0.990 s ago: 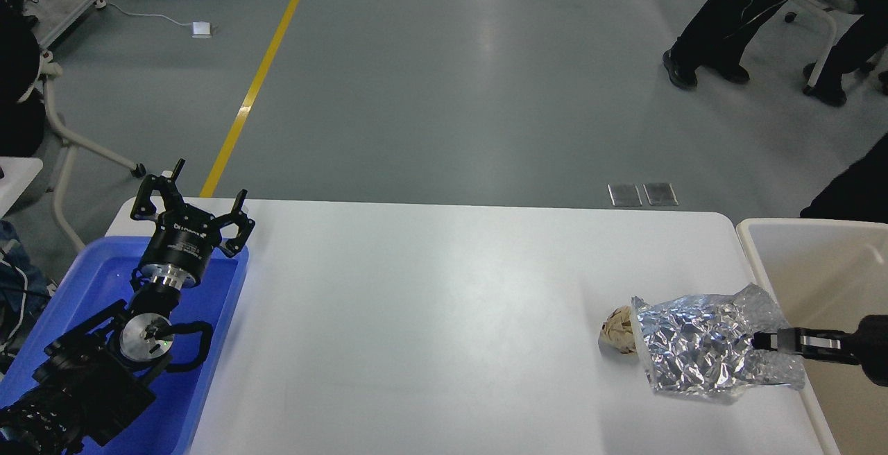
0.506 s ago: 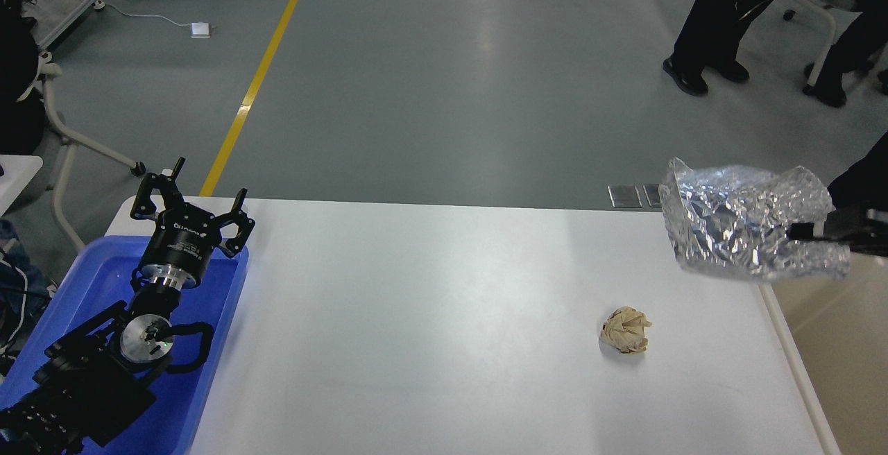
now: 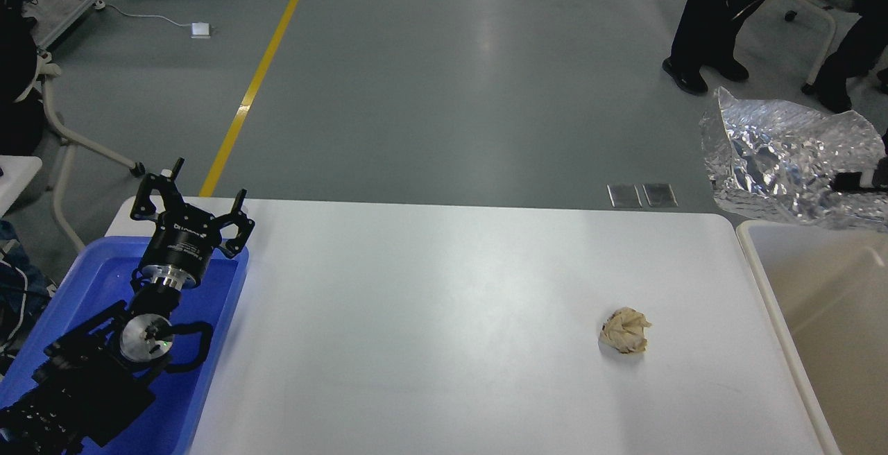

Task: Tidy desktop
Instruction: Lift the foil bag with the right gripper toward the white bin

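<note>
The left end effector (image 3: 191, 195) is hanging spread wide over the blue tray (image 3: 215, 330) at the tabletop's (image 3: 444, 302) left end. A crumpled tan paper ball (image 3: 625, 330) is lying right of the tabletop's centre. Past its far right corner, the right end effector (image 3: 860, 180) is pinching a crinkled foil bag (image 3: 784, 157) above the beige bin (image 3: 763, 281).

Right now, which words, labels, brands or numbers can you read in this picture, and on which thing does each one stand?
Small white print on the black body of the left gripper: too small and blurred to read.
Crumpled silver foil bag held at the right gripper: no readable text.
Crumpled paper ball, desktop, blue tray, beige-white bin: no text visible.
</note>
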Robot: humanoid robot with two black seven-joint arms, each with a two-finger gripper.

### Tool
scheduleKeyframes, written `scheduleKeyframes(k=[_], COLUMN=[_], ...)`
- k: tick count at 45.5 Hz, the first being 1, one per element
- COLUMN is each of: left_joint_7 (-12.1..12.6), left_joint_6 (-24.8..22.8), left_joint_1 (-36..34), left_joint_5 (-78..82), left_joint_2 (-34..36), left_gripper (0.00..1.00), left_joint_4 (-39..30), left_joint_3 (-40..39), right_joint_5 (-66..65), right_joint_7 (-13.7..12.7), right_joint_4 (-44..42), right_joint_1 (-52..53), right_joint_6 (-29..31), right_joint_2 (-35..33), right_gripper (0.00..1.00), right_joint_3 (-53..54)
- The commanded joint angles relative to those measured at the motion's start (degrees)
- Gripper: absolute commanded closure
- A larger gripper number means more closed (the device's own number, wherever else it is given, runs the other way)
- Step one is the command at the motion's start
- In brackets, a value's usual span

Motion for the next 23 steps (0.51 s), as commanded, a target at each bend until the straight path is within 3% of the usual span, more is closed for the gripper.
scheduleKeyframes(k=[1, 11, 17, 23], left_joint_7=[0.0, 0.0, 0.0, 0.0], left_joint_6=[0.0, 0.0, 0.0, 0.0], left_joint_1=[0.0, 0.0, 0.0, 0.0], left_joint_5=[0.0, 0.0, 0.0, 0.0], left_joint_2=[0.0, 0.0, 0.0, 0.0], left_gripper=[0.00, 0.00, 0.00, 0.00], left_joint_4=[0.0, 0.0, 0.0, 0.0], left_joint_3=[0.0, 0.0, 0.0, 0.0], right_joint_5=[0.1, 0.9, 6.0, 12.0], right_joint_7=[-0.2, -0.3, -0.6, -2.9], right_joint_4=[-18.5, -47.3, -54.5, -59.0], right_joint_1=[0.1, -0.1, -2.5, -3.8], right_joint_6=[0.4, -0.7, -3.0, -5.3], right_joint_2=[6.8, 21.6, 26.0, 28.9], right_gripper=[1.00, 1.00, 1.00, 1.00], right_joint_3=[-0.2, -4.6, -8.5, -15.0])
